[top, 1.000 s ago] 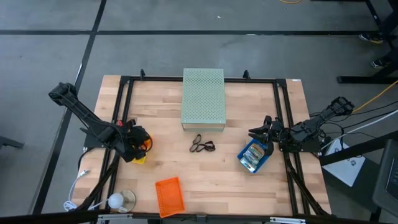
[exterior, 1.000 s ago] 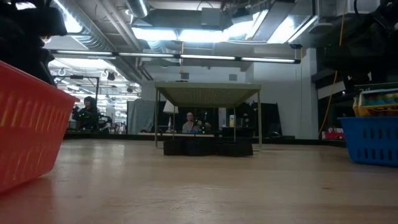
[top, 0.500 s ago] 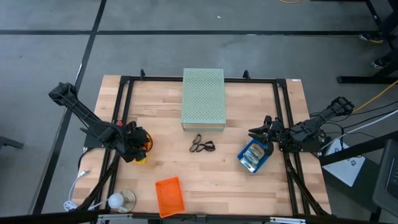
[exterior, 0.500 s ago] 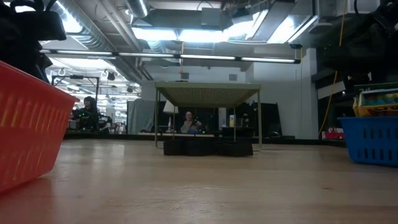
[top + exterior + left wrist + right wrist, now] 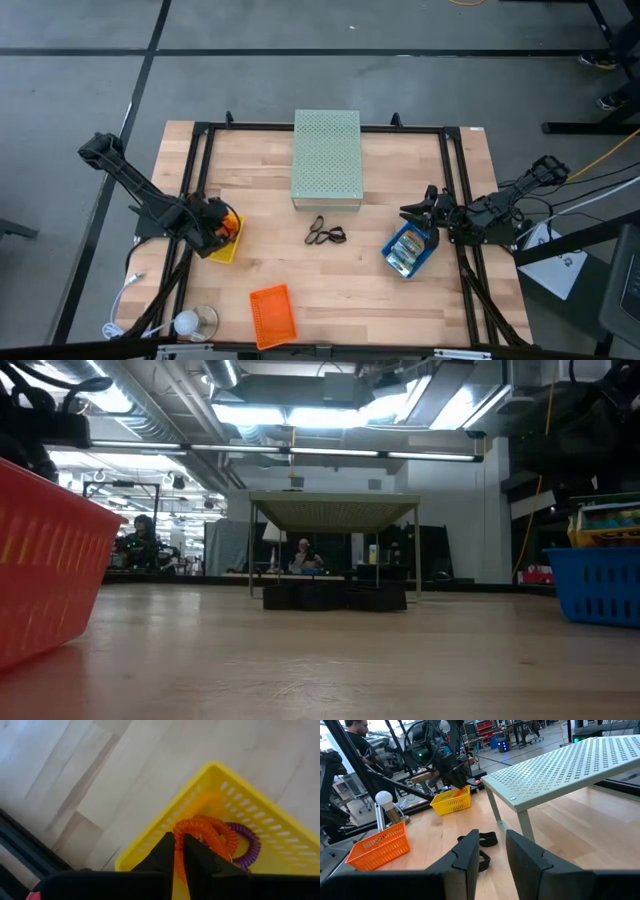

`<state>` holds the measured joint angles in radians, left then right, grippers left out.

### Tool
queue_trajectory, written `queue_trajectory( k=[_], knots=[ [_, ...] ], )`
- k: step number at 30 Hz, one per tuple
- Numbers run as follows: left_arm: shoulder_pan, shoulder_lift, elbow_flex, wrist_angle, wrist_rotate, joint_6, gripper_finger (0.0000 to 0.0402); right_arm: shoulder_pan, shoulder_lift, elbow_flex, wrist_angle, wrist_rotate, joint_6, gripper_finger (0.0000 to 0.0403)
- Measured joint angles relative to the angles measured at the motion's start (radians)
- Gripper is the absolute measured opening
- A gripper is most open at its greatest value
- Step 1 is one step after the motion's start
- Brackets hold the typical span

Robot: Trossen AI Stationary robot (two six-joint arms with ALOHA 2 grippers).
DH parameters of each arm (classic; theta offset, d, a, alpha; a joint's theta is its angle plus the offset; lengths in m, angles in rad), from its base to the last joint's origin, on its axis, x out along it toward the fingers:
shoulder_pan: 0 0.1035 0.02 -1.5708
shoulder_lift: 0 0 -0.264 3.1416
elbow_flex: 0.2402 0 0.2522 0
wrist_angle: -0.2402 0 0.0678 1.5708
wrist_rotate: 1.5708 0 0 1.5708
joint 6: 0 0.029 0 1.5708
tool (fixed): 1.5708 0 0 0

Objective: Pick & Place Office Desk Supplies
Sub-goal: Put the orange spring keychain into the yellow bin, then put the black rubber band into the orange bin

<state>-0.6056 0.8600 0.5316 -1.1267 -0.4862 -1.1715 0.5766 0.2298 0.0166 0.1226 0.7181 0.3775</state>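
My left gripper (image 5: 175,851) points steeply down into the yellow tray (image 5: 225,246) at the table's left, its fingers nearly together on an orange coiled ring (image 5: 205,831). A purple ring (image 5: 248,846) lies beside it in the tray. Thin black loops (image 5: 325,234) lie on the wood at mid-table. Printed packets (image 5: 405,247) fill the blue tray (image 5: 423,257) at the right. My right gripper (image 5: 492,851) hangs level just beyond that tray, open, with nothing between its fingers. My left gripper has the orange ring's near arc (image 5: 178,871) in the narrow slit between its two fingers, which come from above, slanting down. The ring's remaining part lies in the yellow tray, against the purple ring. How far back the coil reaches does not show.
A pale green perforated box (image 5: 327,158) stands on legs at the table's far middle. An orange tray (image 5: 273,315) sits at the near edge, with a small lamp (image 5: 187,322) to its left. A black frame (image 5: 455,180) runs round the tabletop. People sit in the room behind.
My left gripper has tipped further downward and drawn a little toward the table's left edge, so more of the yellow tray shows beside it. My right arm has kept still.
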Motion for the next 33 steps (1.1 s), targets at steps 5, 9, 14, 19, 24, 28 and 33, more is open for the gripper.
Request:
queue_trajectory(
  k=[5,9,14,19,24,28,33],
  knots=[
    [-0.002,0.0,0.0,0.009,0.003,-0.017,0.0023,0.0,0.0,0.0,0.0,0.0,0.001,0.0098],
    [-0.002,0.0,0.0,0.032,0.016,-0.021,0.0043,0.0,0.0,0.0,0.0,0.0,0.0,0.0098],
    [-0.002,0.0,0.0,0.107,-0.093,0.054,0.0084,0.0,0.0,0.0,0.009,0.0,0.0,0.0098],
    [-0.014,0.0,0.0,0.244,-0.326,0.198,0.0127,0.0,0.0,0.0,0.048,0.0,-0.018,0.0098],
    [-0.025,0.0,0.0,0.533,-0.496,0.451,0.0145,0.0,0.0,0.0,0.172,0.03,-0.04,0.0098],
    [-0.023,0.008,0.0,0.878,-0.634,0.745,0.0142,-0.008,0.014,0.0,0.362,0.001,-0.107,0.0098],
    [0.049,0.045,0.0,1.248,-0.602,1.15,0.0134,-0.036,0.158,0.001,0.583,-0.179,-0.176,0.0098]
  ],
)
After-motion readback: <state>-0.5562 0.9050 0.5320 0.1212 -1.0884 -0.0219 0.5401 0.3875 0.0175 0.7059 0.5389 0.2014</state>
